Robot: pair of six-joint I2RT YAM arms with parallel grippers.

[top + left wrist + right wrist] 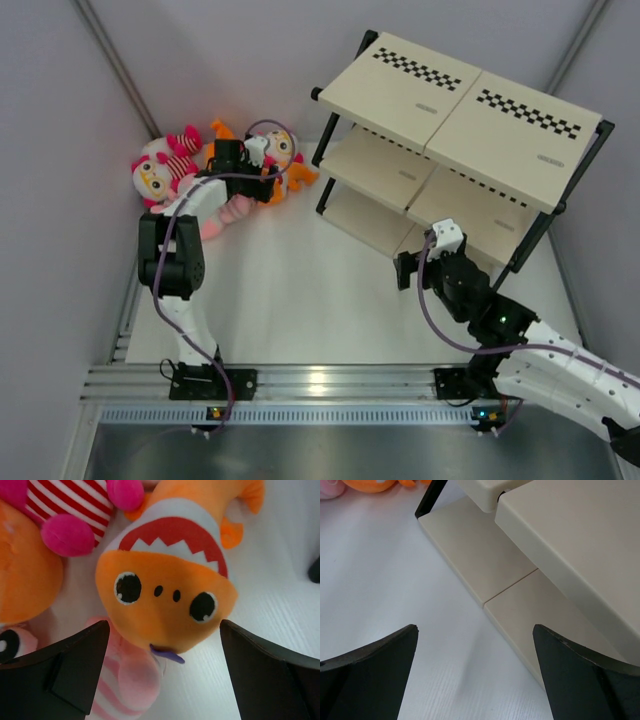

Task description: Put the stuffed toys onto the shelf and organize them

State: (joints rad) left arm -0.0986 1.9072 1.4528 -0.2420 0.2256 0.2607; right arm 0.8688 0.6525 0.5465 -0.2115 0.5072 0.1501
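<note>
The stuffed toys lie in a pile at the far left of the table. An orange shark [165, 595] with a white belly and toothy mouth faces my left wrist camera. My left gripper [164, 630] is open, one finger on each side of its head, and sits over the pile in the top view [250, 165]. A white-faced doll [160, 168] with a pink-striped body [70, 500] lies to the left. A pale pink toy [131, 680] lies under the shark. The shelf [455, 110] stands at the far right. My right gripper [475, 630] is open and holds nothing beside its bottom board [470, 545].
White walls close in the table at the back and left. A metal rail [320, 382] runs along the near edge by the arm bases. The shelf's black frame leg [431, 497] stands ahead of my right gripper [408, 266].
</note>
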